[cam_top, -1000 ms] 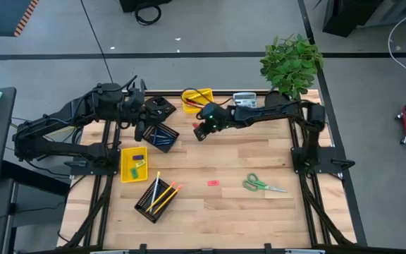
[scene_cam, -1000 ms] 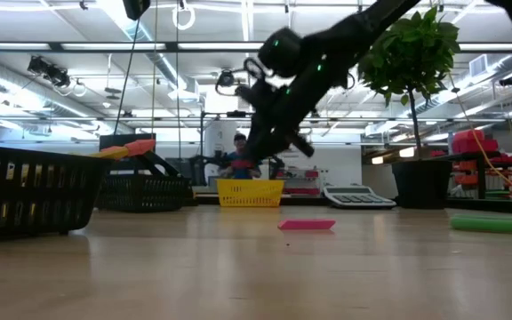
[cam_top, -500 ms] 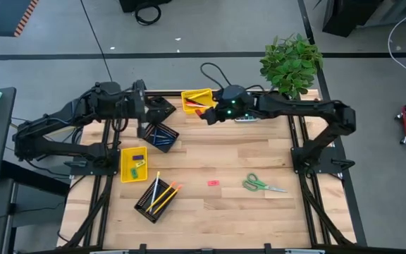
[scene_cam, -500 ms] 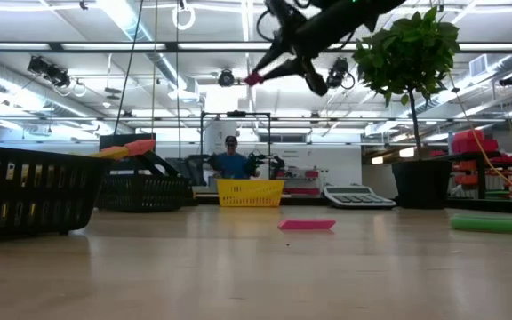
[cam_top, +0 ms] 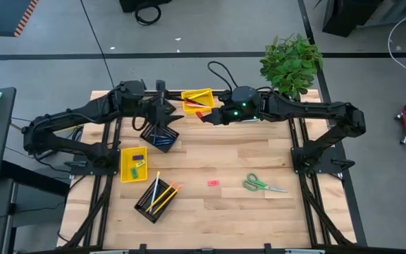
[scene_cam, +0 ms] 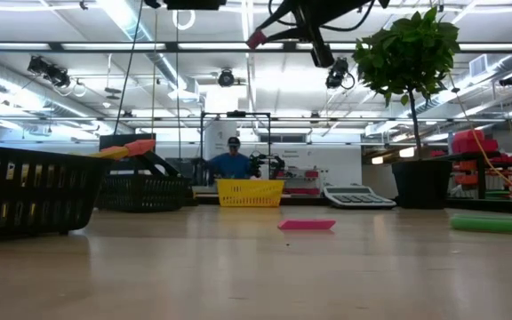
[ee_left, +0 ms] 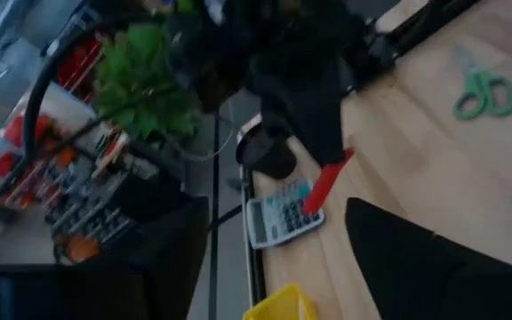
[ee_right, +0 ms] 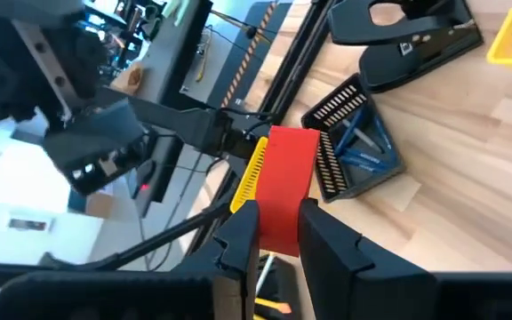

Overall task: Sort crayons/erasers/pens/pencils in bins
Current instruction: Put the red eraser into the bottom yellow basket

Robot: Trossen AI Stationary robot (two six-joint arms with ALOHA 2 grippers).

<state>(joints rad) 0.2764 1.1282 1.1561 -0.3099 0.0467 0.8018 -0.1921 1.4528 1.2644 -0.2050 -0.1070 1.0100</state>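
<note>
My right gripper (cam_top: pixel 208 117) hangs high over the table's far middle, shut on a red eraser (ee_right: pixel 287 178). The red eraser also shows in the left wrist view (ee_left: pixel 327 182) and at the top of the low view (scene_cam: pixel 256 38). My left gripper (cam_top: pixel 159 121) hovers open over a black mesh bin (cam_top: pixel 162 137) that holds blue pens (ee_right: pixel 363 147). Nothing shows between its fingers. A yellow bin (cam_top: pixel 196 99) with crayons stands at the far edge. A second yellow bin (cam_top: pixel 133 162) holds erasers, and a second mesh bin (cam_top: pixel 155 199) holds pencils. A pink eraser (cam_top: pixel 213 183) lies flat on the table. My right gripper pinches the red eraser between its two fingers (ee_right: pixel 238 233) at the end nearest the wrist (ee_right: pixel 281 233). The eraser runs on past the fingertips, roughly in line with them. It is lifted clear of the table and slants down toward the left arm.
Green-handled scissors (cam_top: pixel 263 185) lie at the near right. A grey calculator (scene_cam: pixel 358 196) and a potted plant (cam_top: pixel 292 60) stand at the far right. A black desk tool (ee_right: pixel 407 36) sits beside the pen bin. A person shows in the room beyond the table.
My right gripper has risen well above the table with the red eraser and drawn a little toward the far edge, rolling as it went. My left gripper has shifted a little toward the table's right, over the pen bin.
</note>
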